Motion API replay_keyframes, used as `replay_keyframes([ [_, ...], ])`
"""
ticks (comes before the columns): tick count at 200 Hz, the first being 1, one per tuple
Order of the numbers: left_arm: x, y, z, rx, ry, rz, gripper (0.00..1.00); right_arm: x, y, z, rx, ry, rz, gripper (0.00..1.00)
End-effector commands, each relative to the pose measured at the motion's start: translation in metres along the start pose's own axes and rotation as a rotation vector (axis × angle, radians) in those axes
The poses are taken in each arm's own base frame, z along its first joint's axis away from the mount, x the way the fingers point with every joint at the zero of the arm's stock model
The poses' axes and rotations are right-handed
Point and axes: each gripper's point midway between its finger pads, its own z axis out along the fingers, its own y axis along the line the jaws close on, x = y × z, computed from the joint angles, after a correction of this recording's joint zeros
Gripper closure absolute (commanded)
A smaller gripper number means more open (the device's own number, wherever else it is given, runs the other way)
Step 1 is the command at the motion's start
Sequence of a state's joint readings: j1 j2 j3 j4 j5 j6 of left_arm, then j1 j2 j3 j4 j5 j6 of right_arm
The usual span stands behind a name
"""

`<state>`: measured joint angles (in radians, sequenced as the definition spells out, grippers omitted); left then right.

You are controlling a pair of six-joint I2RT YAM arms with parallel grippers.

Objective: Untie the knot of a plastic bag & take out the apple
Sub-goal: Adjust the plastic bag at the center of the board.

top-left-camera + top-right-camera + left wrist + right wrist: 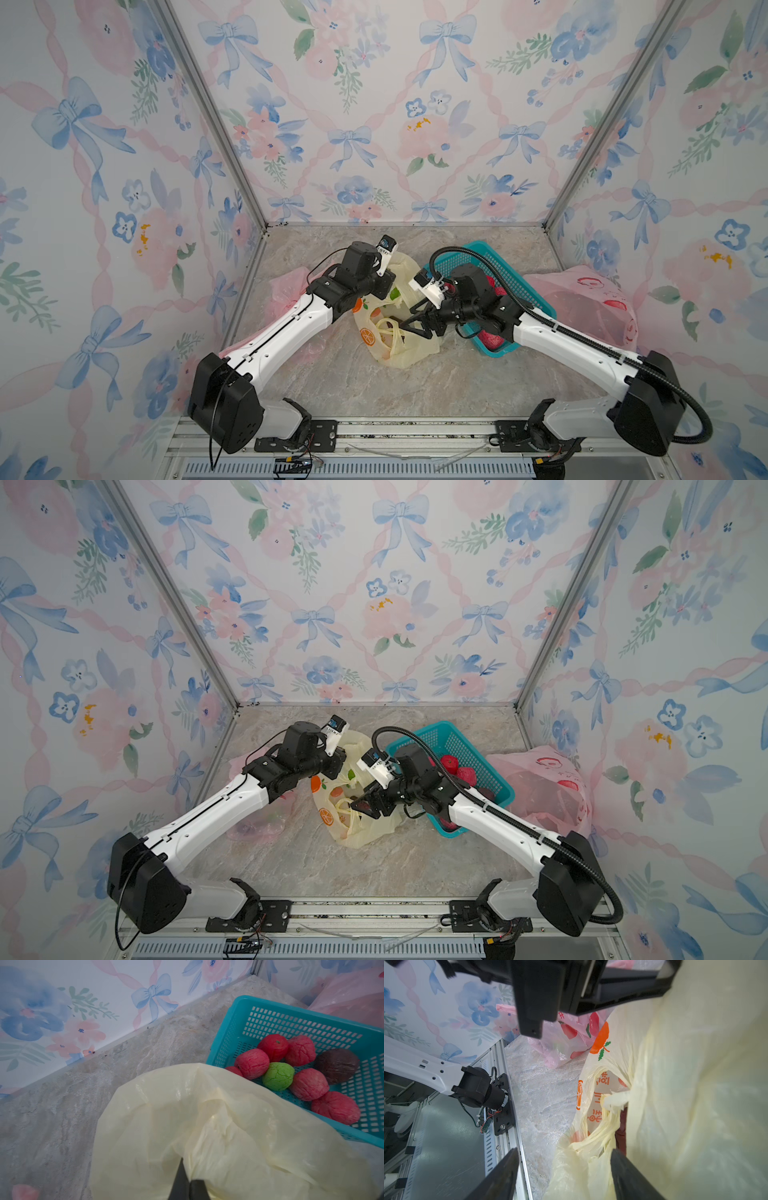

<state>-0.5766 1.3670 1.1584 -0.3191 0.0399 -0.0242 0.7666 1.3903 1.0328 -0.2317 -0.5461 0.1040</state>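
The yellow bag (409, 353) is thin, limp, slippery film: left jaws pinch a raised fold, right jaws stand spread at the twisted handles (591, 1142), likely the firmest hold.

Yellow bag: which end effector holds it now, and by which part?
The left end effector is shut on the yellow bag, pinching a fold of its wall. The right end effector stands open at the bag's mouth, holding nothing.

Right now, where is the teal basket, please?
In both top views the teal basket sits right of centre, between the yellow bag and a pink bag.
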Motion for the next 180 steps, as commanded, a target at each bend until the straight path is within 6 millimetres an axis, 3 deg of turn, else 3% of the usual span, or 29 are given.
replay_keyframes([
  [1,-0.011,-0.026,-0.013,0.122,0.007,-0.045,1.0,-0.014,0.0,0.015,0.032,-0.01,-0.007,0.31],
  [24,-0.004,-0.024,-0.011,0.098,0.047,-0.062,1.0,-0.008,-0.011,0.025,0.089,0.038,0.007,0.31],
  [57,0.024,-0.011,-0.003,0.016,0.141,-0.106,1.0,0.004,-0.047,0.023,0.279,0.116,0.033,0.3],
  [149,0.068,0.007,-0.023,-0.085,0.217,-0.296,1.0,0.026,-0.134,0.028,0.614,0.252,0.053,0.3],
  [162,0.073,0.011,-0.024,-0.098,0.221,-0.308,1.0,0.024,-0.133,0.033,0.596,0.253,0.03,0.3],
  [180,0.079,0.02,-0.023,-0.137,0.23,-0.314,1.0,0.017,-0.115,0.044,0.501,0.233,0.013,0.3],
])
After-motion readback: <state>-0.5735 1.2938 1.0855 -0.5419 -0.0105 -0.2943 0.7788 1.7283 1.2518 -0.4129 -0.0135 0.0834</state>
